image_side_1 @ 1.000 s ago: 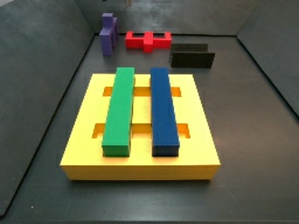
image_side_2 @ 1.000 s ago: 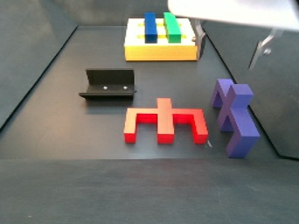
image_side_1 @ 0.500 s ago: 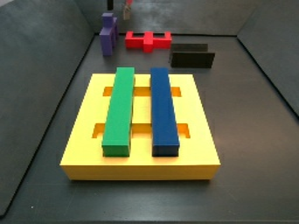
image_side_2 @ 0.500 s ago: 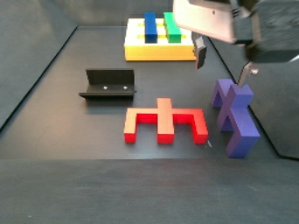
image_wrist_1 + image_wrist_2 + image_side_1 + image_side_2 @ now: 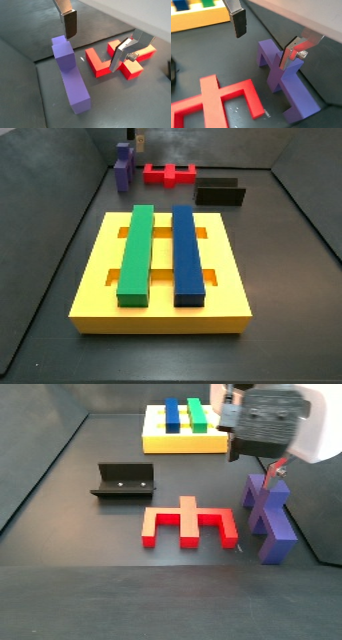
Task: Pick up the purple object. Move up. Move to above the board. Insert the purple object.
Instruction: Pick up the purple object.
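The purple object stands on edge by the wall, next to the red block; it also shows in a side view and in both wrist views. My gripper is open and empty just above the purple object's far end. In both wrist views the jaws stand wide apart. One finger hangs close by the purple stem; the other finger hangs over bare floor. The yellow board lies apart with a green bar and a dark-blue bar in its slots.
A red notched block lies flat right beside the purple object, also in both wrist views. The black fixture stands between the red block and the board. Grey walls close in the floor; the purple object is near one wall.
My gripper has come down a little to just over the purple object's far end. The pieces have not moved.
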Motion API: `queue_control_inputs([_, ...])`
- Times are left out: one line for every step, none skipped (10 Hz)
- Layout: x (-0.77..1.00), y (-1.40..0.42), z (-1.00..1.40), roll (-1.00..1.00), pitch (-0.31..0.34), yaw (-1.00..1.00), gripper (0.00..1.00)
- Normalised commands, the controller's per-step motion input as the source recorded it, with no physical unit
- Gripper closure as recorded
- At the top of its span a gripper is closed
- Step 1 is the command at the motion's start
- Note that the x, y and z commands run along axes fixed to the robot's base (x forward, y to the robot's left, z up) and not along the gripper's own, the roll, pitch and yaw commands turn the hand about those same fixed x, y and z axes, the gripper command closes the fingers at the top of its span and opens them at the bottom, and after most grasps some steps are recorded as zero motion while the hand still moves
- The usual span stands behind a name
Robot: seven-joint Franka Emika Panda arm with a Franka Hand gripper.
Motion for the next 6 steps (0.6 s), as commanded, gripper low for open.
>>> queue_control_inputs([-0.07,0.04,0.00,-0.06,0.000,-0.85,0.00])
queue_control_inputs([-0.16,0.15,0.00,-0.08,0.000,-0.71,0.00])
queue_control_inputs([-0.22,0.21,0.00,-0.08,0.000,-0.63,0.00])
queue_control_inputs([-0.32,0.34,-0.03,-0.09,0.000,-0.51,0.00])
queue_control_inputs([-0.33,0.38,-0.06,-0.13,0.000,-0.43,0.00])
queue_control_inputs([-0.15,0.29,-0.24,-0.13,-0.009,-0.23,0.00])
